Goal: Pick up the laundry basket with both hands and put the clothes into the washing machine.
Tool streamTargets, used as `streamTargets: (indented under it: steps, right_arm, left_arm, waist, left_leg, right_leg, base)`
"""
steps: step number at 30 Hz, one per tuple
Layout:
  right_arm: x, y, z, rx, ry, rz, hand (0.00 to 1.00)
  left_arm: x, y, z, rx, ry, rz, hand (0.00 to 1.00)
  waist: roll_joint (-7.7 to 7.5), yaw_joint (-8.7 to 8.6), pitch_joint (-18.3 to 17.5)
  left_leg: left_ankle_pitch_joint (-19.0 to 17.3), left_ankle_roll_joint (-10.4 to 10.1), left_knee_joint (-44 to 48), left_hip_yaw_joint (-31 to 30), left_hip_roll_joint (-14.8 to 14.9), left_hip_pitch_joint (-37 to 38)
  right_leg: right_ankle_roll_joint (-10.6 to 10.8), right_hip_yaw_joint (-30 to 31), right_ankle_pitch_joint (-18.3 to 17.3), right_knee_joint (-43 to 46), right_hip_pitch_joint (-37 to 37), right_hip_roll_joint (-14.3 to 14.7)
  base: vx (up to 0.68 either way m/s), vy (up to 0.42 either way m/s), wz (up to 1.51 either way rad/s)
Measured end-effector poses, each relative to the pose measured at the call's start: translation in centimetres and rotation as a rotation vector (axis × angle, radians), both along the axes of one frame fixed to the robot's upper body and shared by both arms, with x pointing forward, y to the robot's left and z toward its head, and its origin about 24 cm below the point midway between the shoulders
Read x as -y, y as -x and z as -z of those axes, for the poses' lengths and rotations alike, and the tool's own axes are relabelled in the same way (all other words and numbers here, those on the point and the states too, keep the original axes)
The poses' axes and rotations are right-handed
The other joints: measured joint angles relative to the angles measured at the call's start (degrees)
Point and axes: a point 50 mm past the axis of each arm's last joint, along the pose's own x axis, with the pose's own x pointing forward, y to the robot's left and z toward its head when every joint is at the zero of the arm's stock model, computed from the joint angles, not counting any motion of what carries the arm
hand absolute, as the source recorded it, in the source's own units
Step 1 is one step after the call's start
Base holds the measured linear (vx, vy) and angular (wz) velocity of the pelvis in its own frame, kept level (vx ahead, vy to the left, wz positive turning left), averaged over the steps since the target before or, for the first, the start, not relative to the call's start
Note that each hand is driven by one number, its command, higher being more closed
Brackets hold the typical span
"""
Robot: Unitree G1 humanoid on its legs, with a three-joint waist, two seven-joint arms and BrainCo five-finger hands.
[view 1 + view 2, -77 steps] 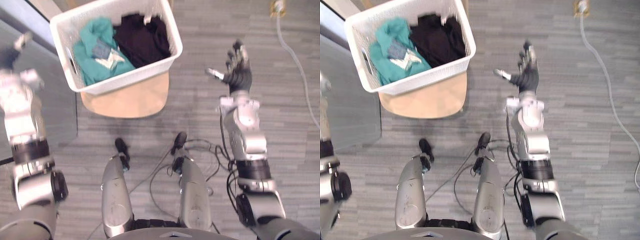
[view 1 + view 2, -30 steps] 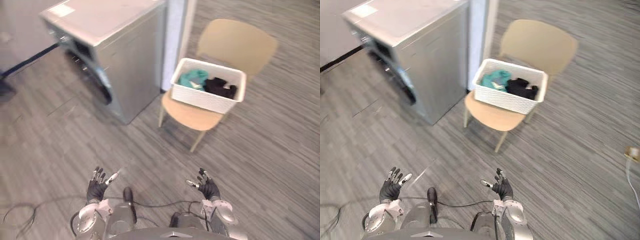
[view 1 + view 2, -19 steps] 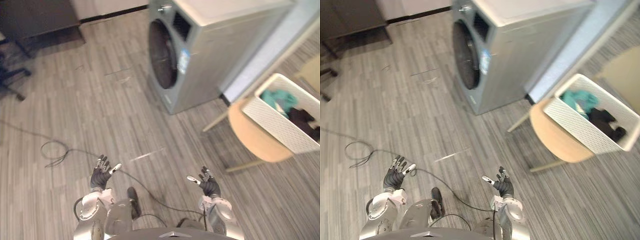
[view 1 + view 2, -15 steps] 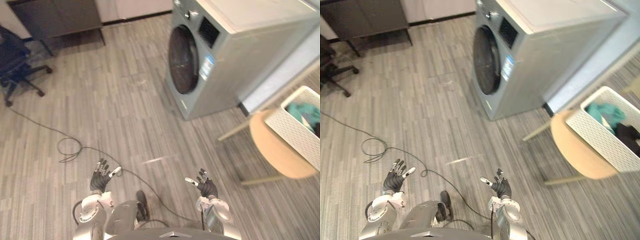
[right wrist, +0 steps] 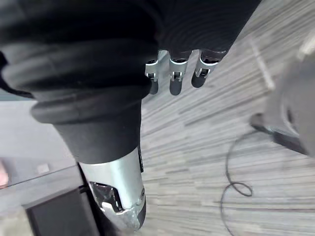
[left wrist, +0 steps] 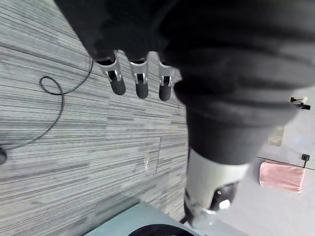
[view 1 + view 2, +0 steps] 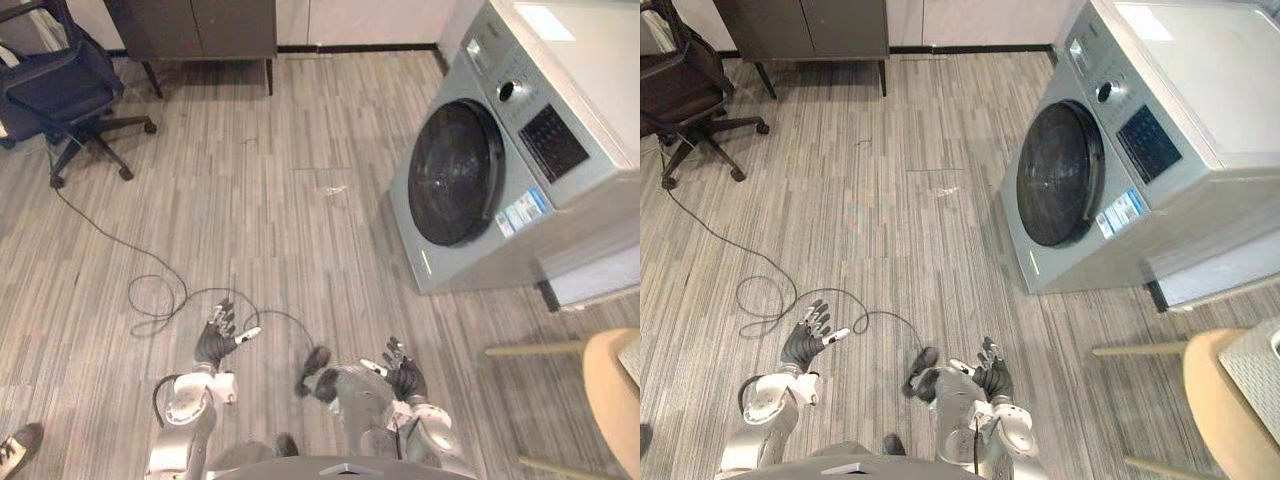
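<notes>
The grey washing machine [image 7: 520, 170] stands at the upper right, its round dark door [image 7: 455, 175] closed and facing the open floor. A corner of the white laundry basket [image 7: 1253, 368] shows at the right edge, resting on a tan chair [image 7: 1215, 415]; its clothes are out of sight. My left hand [image 7: 217, 341] hovers low over the floor at the lower left, fingers [image 6: 140, 83] straight and empty. My right hand [image 7: 402, 379] is held low at the lower middle, fingers [image 5: 173, 81] straight, holding nothing. Both hands are far from the basket.
A dark office chair [image 7: 62, 92] stands at the upper left beside a dark cabinet [image 7: 195, 25] along the far wall. A person's shoe [image 7: 15, 448] shows at the lower left corner. Wood-look floor [image 7: 270, 190] spreads in front of the washing machine.
The camera has swung left: the basket and chair slid to the right edge and the machine's front came into view. Both hands stay open and low.
</notes>
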Motion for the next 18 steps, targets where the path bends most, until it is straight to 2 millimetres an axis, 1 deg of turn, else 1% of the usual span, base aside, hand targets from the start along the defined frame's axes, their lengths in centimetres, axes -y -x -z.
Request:
streamTargets:
  steps: [1, 2, 3, 4, 5, 6, 7, 8, 9, 10, 11, 12, 13, 14, 15, 16, 17, 18]
  right_arm:
    - [0.1, -0.5, -1.1, 0.048, 0.015, -0.011, 0.0]
    - [0.0, -0.7, -1.7, 0.075, 0.019, -0.017, 0.0]
    - [-0.1, -1.2, -2.7, 0.128, 0.025, -0.02, 0.0]
    - [-0.1, -1.5, -3.5, 0.168, 0.033, -0.014, 0.0]
    - [-0.1, -1.5, -3.8, 0.183, 0.038, -0.009, 0.0]
    - [0.1, -1.6, -4.2, 0.202, 0.05, 0.008, 0.0]
    - [0.2, -1.8, -4.4, 0.21, 0.057, 0.019, 0.0]
    - [0.3, -1.9, -4.6, 0.214, 0.063, 0.03, 0.0]
    - [0.4, -2.0, -4.7, 0.22, 0.069, 0.039, 0.0]
    - [0.5, -2.3, -4.9, 0.226, 0.075, 0.053, 0.0]
    - [0.7, -2.3, -5.1, 0.234, 0.086, 0.061, 0.0]
    - [0.7, -2.3, -5.3, 0.242, 0.093, 0.062, 0.0]
    - [0.7, -2.5, -6.0, 0.272, 0.109, 0.058, 0.0]
    - [0.8, -2.8, -7.1, 0.325, 0.128, 0.058, 0.0]
    - [0.8, -2.9, -7.4, 0.345, 0.136, 0.064, 0.0]
    - [0.9, -3.1, -7.9, 0.374, 0.147, 0.076, 0.0]
    - [0.9, -3.2, -8.1, 0.385, 0.149, 0.079, 0.0]
    - [0.9, -3.5, -8.6, 0.409, 0.153, 0.087, 0.0]
  left_arm:
    - [0.1, 0.1, 0.0, 0.0, 0.005, -0.005, 0.0]
    - [0.2, 0.2, 0.0, 0.0, 0.007, -0.009, 0.0]
    - [0.0, 0.6, 0.1, -0.008, 0.006, -0.02, 0.0]
    - [-0.2, 1.2, 0.3, -0.021, 0.013, -0.032, 0.0]
    - [-0.2, 1.5, 0.4, -0.027, 0.014, -0.036, 0.0]
    - [-0.3, 1.8, 0.5, -0.035, 0.023, -0.048, 0.0]
    - [-0.4, 2.0, 0.6, -0.044, 0.027, -0.06, 0.0]
    - [-0.3, 2.1, 0.7, -0.05, 0.027, -0.072, 0.0]
    - [-0.3, 2.2, 0.8, -0.055, 0.03, -0.079, 0.0]
    - [-0.3, 2.5, 0.9, -0.062, 0.043, -0.101, 0.0]
    - [-0.2, 2.8, 1.1, -0.076, 0.054, -0.115, 0.0]
    - [-0.1, 3.0, 1.2, -0.082, 0.055, -0.114, 0.0]
    - [-0.1, 3.3, 1.3, -0.09, 0.059, -0.114, 0.0]
    - [0.0, 3.5, 1.4, -0.094, 0.064, -0.116, 0.0]
    - [0.0, 3.5, 1.4, -0.096, 0.065, -0.116, 0.0]
    - [0.0, 3.6, 1.4, -0.094, 0.071, -0.122, 0.0]
    - [-0.1, 3.7, 1.3, -0.094, 0.073, -0.125, 0.0]
    - [-0.1, 3.9, 1.2, -0.092, 0.078, -0.132, 0.0]
  waist:
    - [0.35, -0.05, 0.0]
    - [0.43, -0.01, 0.1]
    - [0.51, 0.49, 0.1]
    - [0.61, 1.84, 0.0]
    - [0.64, 2.61, -0.1]
    - [0.47, 3.59, -0.4]
    - [0.33, 3.76, -0.6]
    - [0.3, 4.27, -0.7]
    - [0.29, 4.56, -0.7]
    - [0.32, 5.05, -0.7]
    - [0.47, 5.55, -0.8]
    - [0.33, 5.9, -0.8]
    - [0.39, 6.35, -1.8]
    - [0.88, 6.37, -2.3]
    - [1.08, 6.34, -2.5]
    - [0.89, 6.5, -2.6]
    - [0.69, 6.63, -2.7]
    - [0.59, 6.99, -3.0]
  left_leg:
    - [1.1, -0.1, 14.0, 1.4, 3.3, -4.0]
    - [3.4, -0.3, 21.7, 2.1, 5.6, -6.4]
    - [7.2, 1.8, 37.1, 3.9, 11.9, -10.1]
    - [8.7, 3.8, 49.1, 5.3, 17.6, -12.5]
    - [8.7, 3.8, 53.1, 5.3, 19.8, -13.4]
    - [8.7, 3.7, 58.1, 5.0, 23.2, -16.3]
    - [8.6, 3.6, 59.5, 4.8, 25.1, -18.9]
    - [8.5, 3.4, 58.7, 4.9, 27.2, -22.0]
    - [8.4, 3.4, 57.2, 5.1, 27.9, -23.1]
    - [7.7, 3.6, 51.5, 4.6, 28.5, -24.7]
    - [7.0, 2.8, 42.9, 3.1, 28.1, -25.2]
    - [6.8, 2.5, 37.1, 1.8, 27.6, -25.2]
    - [6.9, 1.8, 26.1, -1.6, 26.1, -25.2]
    - [7.6, 0.6, 17.0, -5.6, 24.6, -25.3]
    - [8.1, -0.2, 13.1, -7.3, 24.1, -25.3]
    - [9.5, -1.5, 6.3, -11.0, 23.1, -25.1]
    - [10.0, -2.3, 3.5, -12.8, 22.6, -25.2]
    - [11.2, -3.6, -0.8, -16.5, 21.8, -25.4]
  right_leg:
    - [0.7, 1.3, -2.3, 0.4, 2.0, 0.9]
    - [0.9, 2.0, -3.3, 0.4, 3.3, 1.6]
    - [1.1, 4.0, -5.6, 0.6, 6.4, 3.7]
    - [1.0, 7.1, -7.6, 0.8, 9.3, 5.9]
    - [1.1, 8.8, -8.3, 0.7, 10.6, 6.9]
    - [1.6, 11.8, -9.3, 0.6, 12.5, 7.5]
    - [2.4, 14.0, -9.3, 0.0, 13.7, 7.6]
    - [3.4, 17.1, -8.9, -1.2, 15.2, 7.5]
    - [3.7, 19.0, -8.7, -1.9, 16.1, 7.5]
    - [4.3, 22.6, -8.4, -3.4, 18.5, 7.3]
    - [4.6, 25.6, -8.2, -4.3, 20.4, 6.8]
    - [4.8, 27.1, -8.3, -4.3, 20.9, 6.6]
    - [6.5, 29.3, -9.3, -3.6, 21.1, 5.5]
    - [8.2, 32.2, -10.5, -3.1, 21.7, 4.6]
    - [8.8, 33.4, -10.8, -2.8, 22.1, 4.2]
    - [10.5, 35.9, -12.0, -1.6, 22.7, 3.0]
    - [11.4, 37.2, -12.8, -1.0, 22.8, 2.3]
    - [13.1, 39.8, -14.7, 0.4, 22.8, 1.1]
  base:
    - [0.68, -0.047, -0.21]
    - [0.67, -0.047, -0.56]
    - [0.55, -0.056, -1.02]
    - [0.53, -0.029, -1.27]
    - [0.51, -0.002, -1.5]
    - [0.5, 0.021, -1.28]
    - [0.46, 0.051, -1.44]
    - [0.42, 0.092, -1.14]
    - [0.41, 0.11, -1.36]
    - [0.4, 0.154, -1.44]
    - [0.37, 0.202, -1.46]
    - [0.43, 0.29, -1.49]
    - [0.43, 0.35, -1.42]
    - [0.37, 0.327, -1.32]
    - [0.38, 0.366, -1.11]
    - [0.3, 0.325, -0.8]
    - [0.37, 0.441, -1.0]
    - [0.37, 0.507, -1.01]
